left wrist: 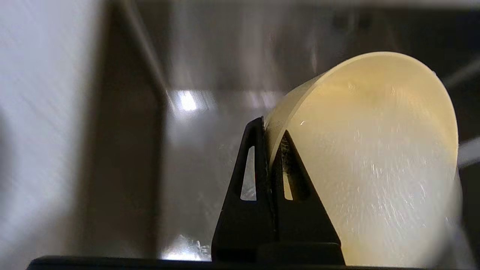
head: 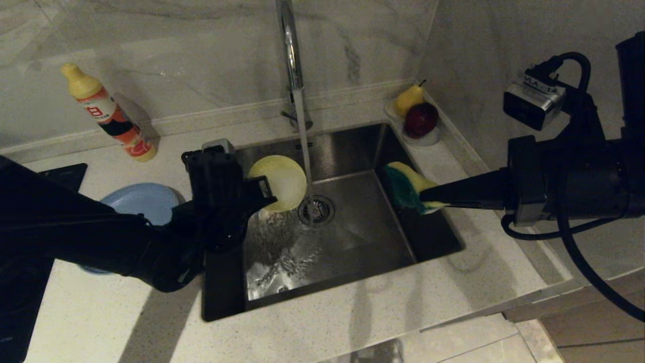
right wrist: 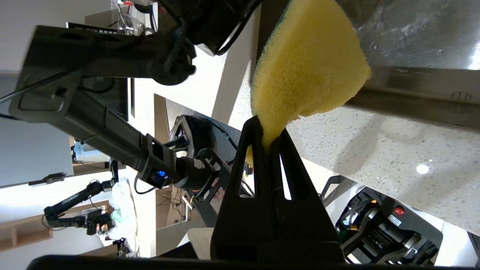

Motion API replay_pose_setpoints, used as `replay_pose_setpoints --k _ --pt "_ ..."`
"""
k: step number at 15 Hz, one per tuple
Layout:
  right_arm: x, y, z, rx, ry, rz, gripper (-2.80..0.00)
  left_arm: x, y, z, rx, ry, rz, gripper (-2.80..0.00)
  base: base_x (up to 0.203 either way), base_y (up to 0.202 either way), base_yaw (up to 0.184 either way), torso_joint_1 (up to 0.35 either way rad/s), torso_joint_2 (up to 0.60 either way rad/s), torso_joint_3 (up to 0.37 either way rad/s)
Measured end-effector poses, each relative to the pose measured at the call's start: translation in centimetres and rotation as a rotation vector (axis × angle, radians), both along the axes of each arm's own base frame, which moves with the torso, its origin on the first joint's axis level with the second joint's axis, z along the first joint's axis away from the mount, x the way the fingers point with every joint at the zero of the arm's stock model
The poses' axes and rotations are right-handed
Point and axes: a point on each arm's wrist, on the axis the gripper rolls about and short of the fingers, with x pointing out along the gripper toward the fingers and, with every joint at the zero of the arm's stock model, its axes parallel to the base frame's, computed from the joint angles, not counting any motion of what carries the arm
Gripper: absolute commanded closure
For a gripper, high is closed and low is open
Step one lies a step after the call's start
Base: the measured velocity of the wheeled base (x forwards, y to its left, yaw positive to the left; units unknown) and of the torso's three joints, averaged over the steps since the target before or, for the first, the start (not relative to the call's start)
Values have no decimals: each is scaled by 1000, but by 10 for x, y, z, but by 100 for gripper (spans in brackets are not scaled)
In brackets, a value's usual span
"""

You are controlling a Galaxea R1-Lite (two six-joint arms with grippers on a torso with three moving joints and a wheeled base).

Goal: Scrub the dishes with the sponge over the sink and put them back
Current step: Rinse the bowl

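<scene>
Dim head view, glare on wet sink point(head: 352, 237); left wrist view blurred.

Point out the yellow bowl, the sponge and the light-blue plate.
yellow bowl point(head: 282, 181): head view, middle of its round face, held over the sink.
sponge point(right wrist: 307, 71): right wrist view, yellow foam above the fingertips.
light-blue plate point(head: 141, 201): head view, bare upper part, on the counter behind the left arm.

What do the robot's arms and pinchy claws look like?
Both arms are matte black. The left gripper and right gripper each have two pointed triangular fingers with slot-shaped cut-outs. Black cables loop around the right arm, which carries a small silver camera box with a printed label.
</scene>
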Motion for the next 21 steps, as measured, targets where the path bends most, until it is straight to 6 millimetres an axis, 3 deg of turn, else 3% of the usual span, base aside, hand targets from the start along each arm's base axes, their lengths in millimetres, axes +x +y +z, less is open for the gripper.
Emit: replay_pose_setpoints --k 5,9,21 --pt "1 1 -1 -3 5 1 0 -2 23 11 247 -311 94 0 0 0 0 0 0 0" --pt "4 2 -4 -7 14 1 0 -6 27 0 355 -289 108 0 0 0 0 0 0 0" --pt "5 3 -4 -7 13 0 0 -10 29 31 567 -365 135 0 0 0 0 0 0 0"
